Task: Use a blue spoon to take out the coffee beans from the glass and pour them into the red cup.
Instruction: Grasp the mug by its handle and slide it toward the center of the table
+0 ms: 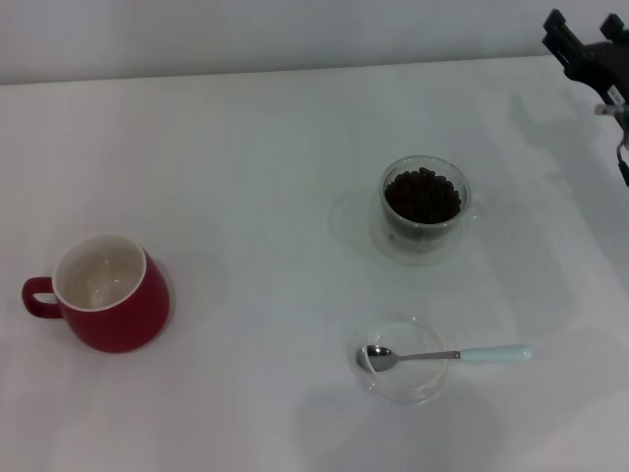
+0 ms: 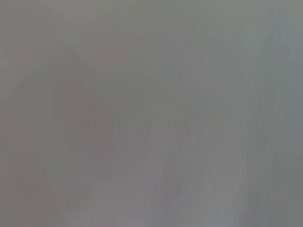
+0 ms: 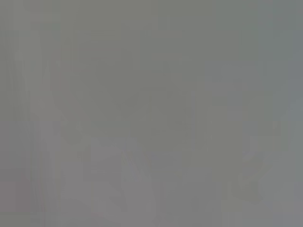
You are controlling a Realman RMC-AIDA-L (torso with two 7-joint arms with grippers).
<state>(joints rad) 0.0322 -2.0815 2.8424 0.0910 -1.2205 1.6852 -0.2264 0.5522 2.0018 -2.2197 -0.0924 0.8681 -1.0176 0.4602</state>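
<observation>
Tabletop point(image 1: 246, 147), white and seen from the robot's head camera. At about 8 o'clock from the centre stands the red cup point(image 1: 110, 295), upright, white inside, its loop handle pointing to the left edge. At about 2 o'clock from the centre stands the glass point(image 1: 424, 208), a clear double-walled cup holding a heap of dark coffee beans point(image 1: 423, 195). At about 5 o'clock lies a shallow clear glass dish point(image 1: 403, 359). The blue spoon point(image 1: 447, 355) rests across the dish: its shiny metal bowl sits inside the dish, and its pale blue handle sticks out over the rim toward 3 o'clock. Cup, glass and dish stand well apart from one another. The right gripper point(image 1: 588, 44), black, shows at the 1 o'clock corner, well away from everything; its fingers are apart. The left gripper is out of sight. Both wrist views show only featureless grey.
</observation>
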